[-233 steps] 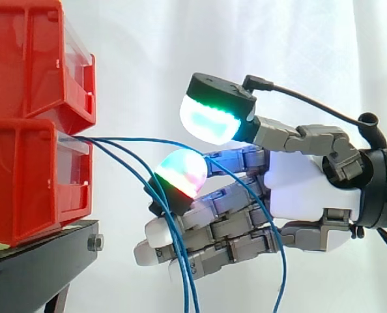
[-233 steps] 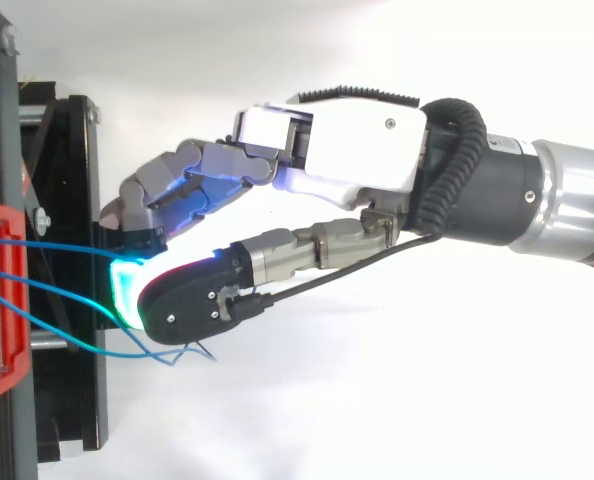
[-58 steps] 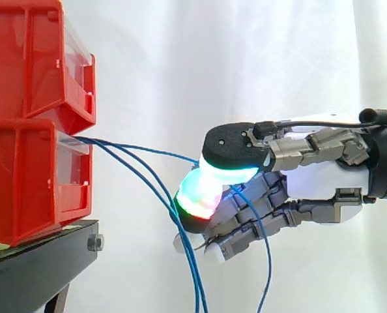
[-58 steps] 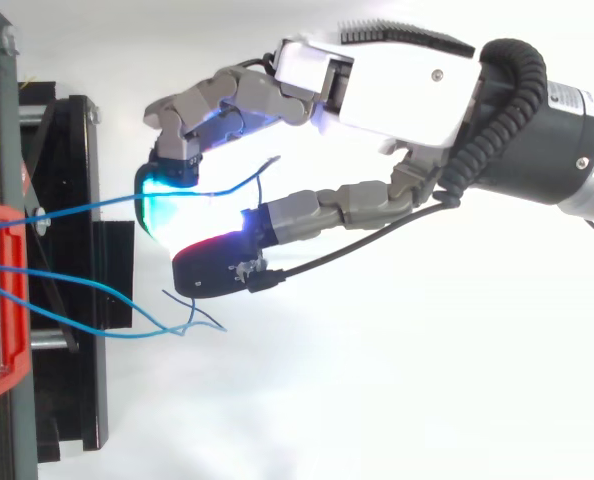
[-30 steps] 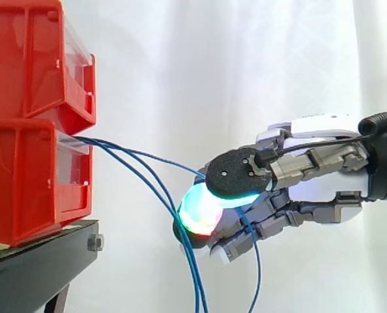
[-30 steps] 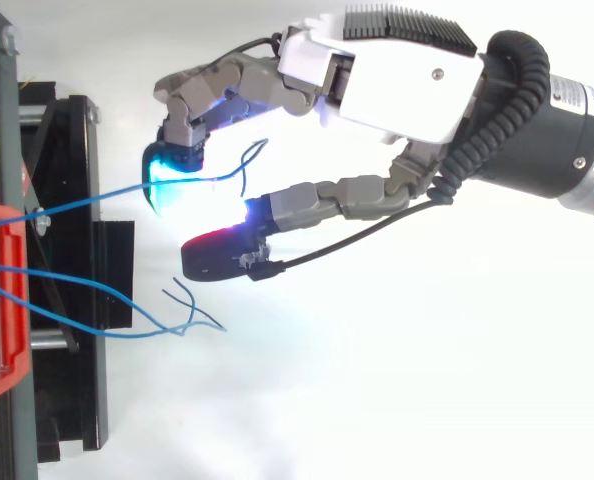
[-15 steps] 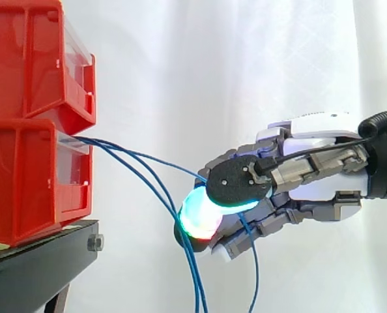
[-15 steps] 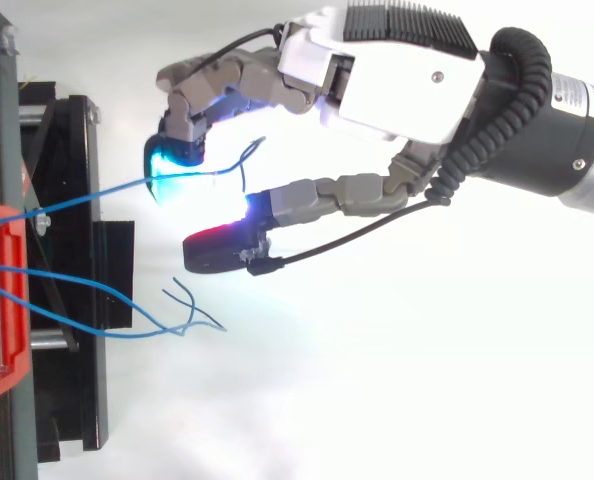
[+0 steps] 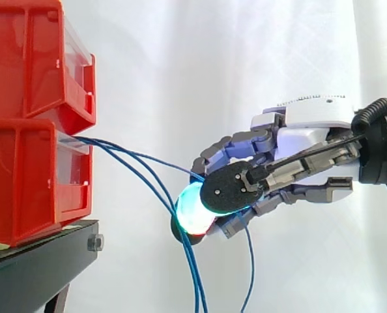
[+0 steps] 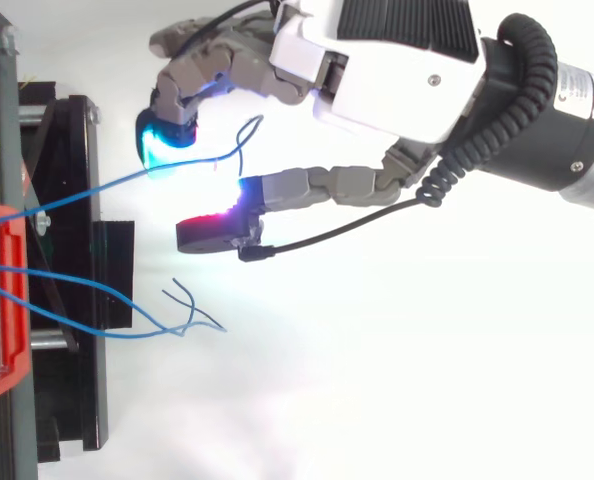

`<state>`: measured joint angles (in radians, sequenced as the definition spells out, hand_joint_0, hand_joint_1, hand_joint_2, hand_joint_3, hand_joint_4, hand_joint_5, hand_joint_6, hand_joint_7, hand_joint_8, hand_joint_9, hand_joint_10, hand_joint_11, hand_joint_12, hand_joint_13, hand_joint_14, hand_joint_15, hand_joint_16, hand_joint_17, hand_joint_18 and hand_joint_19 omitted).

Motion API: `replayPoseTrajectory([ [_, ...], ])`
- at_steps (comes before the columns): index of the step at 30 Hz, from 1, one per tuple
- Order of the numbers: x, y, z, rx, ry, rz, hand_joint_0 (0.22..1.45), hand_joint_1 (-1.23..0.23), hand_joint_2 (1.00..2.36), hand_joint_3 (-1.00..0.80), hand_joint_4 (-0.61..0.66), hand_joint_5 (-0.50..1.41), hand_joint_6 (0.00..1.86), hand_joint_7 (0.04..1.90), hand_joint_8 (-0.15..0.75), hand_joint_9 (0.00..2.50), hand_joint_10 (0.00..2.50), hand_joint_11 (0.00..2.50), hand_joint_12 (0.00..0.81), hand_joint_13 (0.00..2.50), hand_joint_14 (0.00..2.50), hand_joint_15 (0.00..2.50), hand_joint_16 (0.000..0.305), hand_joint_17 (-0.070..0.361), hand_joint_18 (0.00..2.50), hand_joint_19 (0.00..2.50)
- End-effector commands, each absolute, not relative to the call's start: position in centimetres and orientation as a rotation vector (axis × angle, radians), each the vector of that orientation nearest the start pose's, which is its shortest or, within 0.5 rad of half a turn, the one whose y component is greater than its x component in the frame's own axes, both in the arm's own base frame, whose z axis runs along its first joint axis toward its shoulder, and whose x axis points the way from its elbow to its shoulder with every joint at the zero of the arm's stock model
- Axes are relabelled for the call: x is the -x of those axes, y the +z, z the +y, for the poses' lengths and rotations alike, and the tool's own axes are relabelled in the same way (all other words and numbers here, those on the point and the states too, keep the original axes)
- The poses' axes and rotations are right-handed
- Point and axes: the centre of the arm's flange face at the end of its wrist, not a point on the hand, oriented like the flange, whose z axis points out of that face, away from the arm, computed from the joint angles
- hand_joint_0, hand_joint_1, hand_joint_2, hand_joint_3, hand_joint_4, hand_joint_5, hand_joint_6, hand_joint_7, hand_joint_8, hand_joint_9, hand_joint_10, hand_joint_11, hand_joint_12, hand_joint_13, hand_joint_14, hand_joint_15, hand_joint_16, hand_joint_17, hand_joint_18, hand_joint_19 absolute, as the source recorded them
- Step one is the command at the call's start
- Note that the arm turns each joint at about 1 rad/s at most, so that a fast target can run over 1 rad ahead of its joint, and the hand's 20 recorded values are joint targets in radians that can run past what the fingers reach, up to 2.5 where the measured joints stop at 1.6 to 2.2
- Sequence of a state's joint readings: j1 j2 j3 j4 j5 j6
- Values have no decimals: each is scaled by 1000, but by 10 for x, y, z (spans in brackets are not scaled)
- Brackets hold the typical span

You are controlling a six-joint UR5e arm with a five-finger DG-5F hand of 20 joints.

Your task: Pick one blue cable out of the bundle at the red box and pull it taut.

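Note:
A bundle of thin blue cables comes out of the lower red bin [image 9: 30,182] at the left. One blue cable [image 9: 148,160] runs nearly straight from the bin to my hand [image 9: 311,140] and drops away below it. From above, that cable [image 10: 87,193] passes under the cyan-glowing fingertip [image 10: 157,140] of my hand [image 10: 377,70], whose fingers curl over it. Its loose end curls up just past the finger. The thumb [image 10: 212,235], glowing red, stands apart from the fingers in the top view.
Two other blue cables [image 9: 161,202] sag from the same bin and hang down; from above their ends [image 10: 192,315] lie loose near the black stand [image 10: 77,150]. An upper red bin [image 9: 37,59] sits stacked above. A white curtain is behind.
The hand is open around one cable and has drawn it away from the other two. In the last second it rolled and shifted sideways, and the cable runs straighter.

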<state>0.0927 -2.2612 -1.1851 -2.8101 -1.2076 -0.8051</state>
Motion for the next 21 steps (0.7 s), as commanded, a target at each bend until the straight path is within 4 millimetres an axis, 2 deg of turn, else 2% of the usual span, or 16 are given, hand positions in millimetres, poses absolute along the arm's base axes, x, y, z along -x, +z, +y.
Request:
replayPoseTrajectory([
  [1, -754, 278, -100, -757, 379, 1356, 685, -848, 1016, -256, 98, -195, 899, 823, 357, 658, 12, 541, 385, 401, 8, 195, 55, 124, 477, 270],
  [15, -754, 277, -99, -692, 310, 1387, 684, -841, 1015, -266, 107, -196, 898, 821, 355, 655, 10, 530, 385, 394, 8, 193, 55, 124, 473, 271],
  [21, -752, 289, -99, -698, 323, 1369, 684, -839, 1015, -294, 126, -196, 894, 816, 356, 649, 10, 538, 385, 394, 8, 193, 55, 124, 468, 271],
])
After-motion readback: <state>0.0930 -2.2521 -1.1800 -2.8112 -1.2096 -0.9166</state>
